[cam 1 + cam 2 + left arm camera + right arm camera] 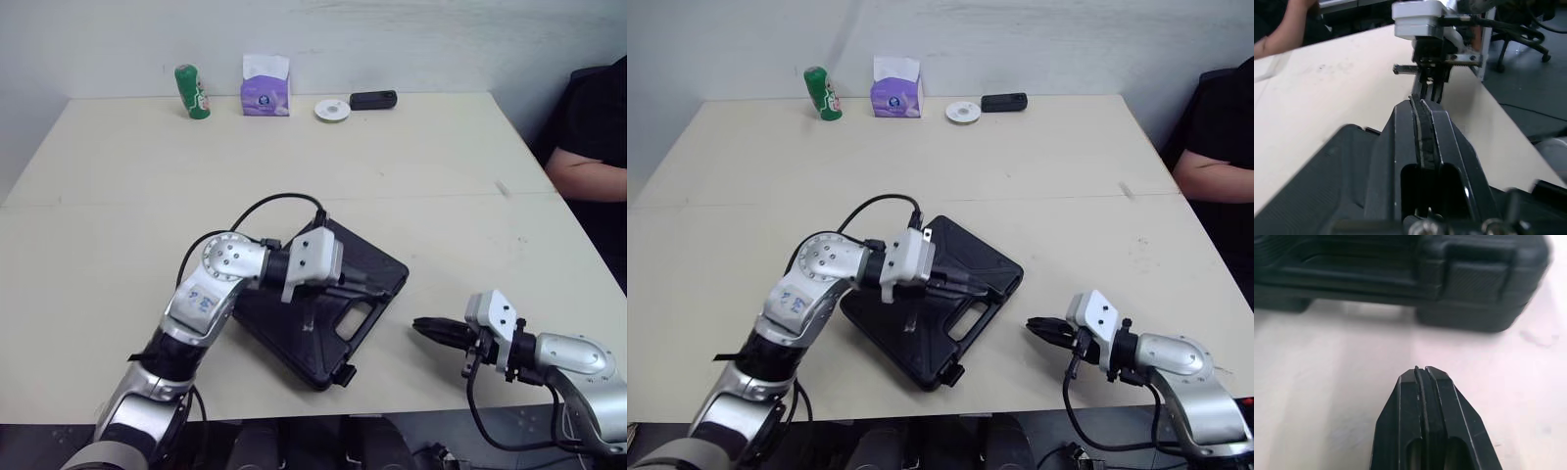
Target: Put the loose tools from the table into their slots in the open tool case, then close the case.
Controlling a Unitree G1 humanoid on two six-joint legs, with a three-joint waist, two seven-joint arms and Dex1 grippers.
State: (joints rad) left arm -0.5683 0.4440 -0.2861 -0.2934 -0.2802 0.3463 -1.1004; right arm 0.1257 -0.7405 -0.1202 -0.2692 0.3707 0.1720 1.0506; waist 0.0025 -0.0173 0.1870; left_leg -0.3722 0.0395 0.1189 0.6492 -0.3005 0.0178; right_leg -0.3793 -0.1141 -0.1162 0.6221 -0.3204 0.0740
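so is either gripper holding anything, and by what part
Nothing is held: left gripper and right gripper both have fingers shut, empty.

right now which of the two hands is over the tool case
The left hand: it reaches across the lid of the closed black case. The right hand is over the bare table beside the case, apart from it.

Left gripper (1422, 102) and right gripper (1421, 369), both pinched closed, point toward each other.

tool case (328, 328) on table (392, 157), person (591, 137) at right
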